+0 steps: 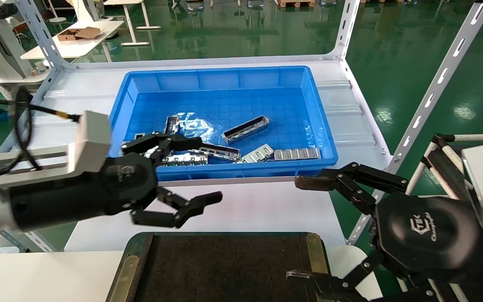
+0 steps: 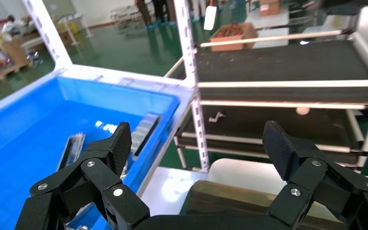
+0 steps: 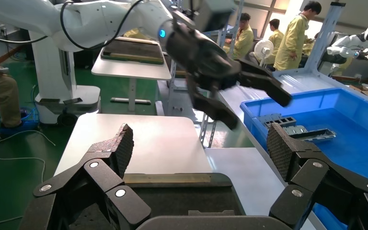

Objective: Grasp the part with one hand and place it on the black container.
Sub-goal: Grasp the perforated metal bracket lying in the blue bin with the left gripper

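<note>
Nothing is being carried yet — the part is lying in the blue bin, the black container sitting bare; left hand and right hand hovering at the desk's near edge, fingers apart

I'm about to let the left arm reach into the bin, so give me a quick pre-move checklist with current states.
1. left gripper open and empty: ok.
2. part lying apart from the other pieces in the blue bin: ok.
3. Left gripper over the part: not ok, it hangs at the bin's near edge.
4. black container surface bare: ok.
5. right gripper out of the way, open beside the container: ok.
</note>
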{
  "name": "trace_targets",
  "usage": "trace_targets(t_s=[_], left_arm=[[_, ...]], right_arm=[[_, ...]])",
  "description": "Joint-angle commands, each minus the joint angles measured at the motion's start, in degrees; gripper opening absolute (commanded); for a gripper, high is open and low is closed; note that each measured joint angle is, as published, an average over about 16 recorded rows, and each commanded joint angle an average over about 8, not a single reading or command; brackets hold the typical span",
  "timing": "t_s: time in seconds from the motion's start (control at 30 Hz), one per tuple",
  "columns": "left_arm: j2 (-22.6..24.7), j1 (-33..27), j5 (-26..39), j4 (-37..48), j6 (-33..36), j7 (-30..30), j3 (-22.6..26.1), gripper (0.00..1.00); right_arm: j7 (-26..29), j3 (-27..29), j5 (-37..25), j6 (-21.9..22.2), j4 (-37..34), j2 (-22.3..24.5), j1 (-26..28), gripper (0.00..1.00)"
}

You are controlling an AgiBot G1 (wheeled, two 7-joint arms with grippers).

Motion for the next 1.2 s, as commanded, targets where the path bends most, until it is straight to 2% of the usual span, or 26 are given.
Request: trace_targets(t_s=[0.03,0.37,0.7,0.93,1.13,1.17,1.2], left_arm=[[1.25,-1.08,1.95,0.51,-1.39,-0.63,0.99,1.00],[11.42,-8.07,10.70,12.40,-8.61,0.90,5.34,1.00],[23.05,-16.64,17.96,30.70,-16.39,5.08,8.88,1.00],[30.18,-21.79,20.26,44.36,-21.61,9.98,9.85,1.00],[33.00,-23.95,19.55,51.03,-24.55,12.60,10.65,1.00],[33.15,-24.03,19.26,51.43,-24.84,12.69,10.94,0.99],[33.27,-24.06,18.95,51.70,-25.15,12.66,11.30,0.91]], right_arm=[[0.00,0.00,0.00,0.00,0.00,0.00,0.00,1.00],[-0.01,-0.03,0.02,0.01,0.00,0.01,0.01,1.00],[-0.02,-0.05,0.03,0.02,0.00,0.02,0.01,1.00],[-0.03,-0.06,0.04,0.03,0.00,0.02,0.01,1.00],[-0.04,-0.07,0.05,0.03,0.00,0.03,0.02,1.00],[-0.04,-0.08,0.05,0.03,0.00,0.03,0.02,0.99],[-0.04,-0.08,0.05,0.03,0.00,0.03,0.02,0.87]])
